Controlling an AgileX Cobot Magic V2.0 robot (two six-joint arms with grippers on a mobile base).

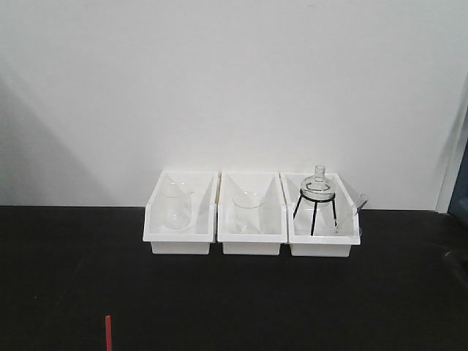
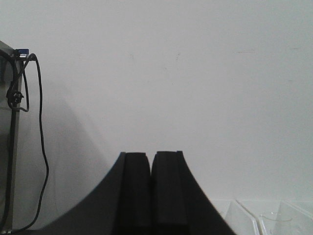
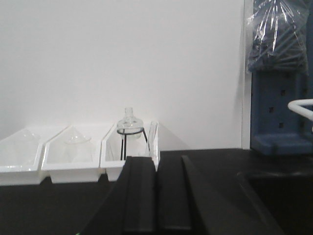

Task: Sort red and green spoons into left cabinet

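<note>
The red spoon (image 1: 108, 333) shows only as a thin red handle on the black tabletop (image 1: 234, 292), at the bottom edge of the front view, left of centre. A tiny green speck (image 3: 77, 233) sits at the bottom edge of the right wrist view; I cannot tell if it is the green spoon. A grey upright of the left cabinet (image 2: 13, 161) stands at the left edge of the left wrist view. My left gripper (image 2: 150, 157) is shut, holding nothing, facing the white wall. My right gripper (image 3: 156, 160) is shut and empty, well above the table.
Three white bins stand in a row against the wall: left bin (image 1: 180, 219) and middle bin (image 1: 251, 219) each with a glass beaker, right bin (image 1: 322, 223) with a flask on a black tripod. A black cable (image 2: 41, 147) hangs by the cabinet. A blue unit (image 3: 281, 112) stands right.
</note>
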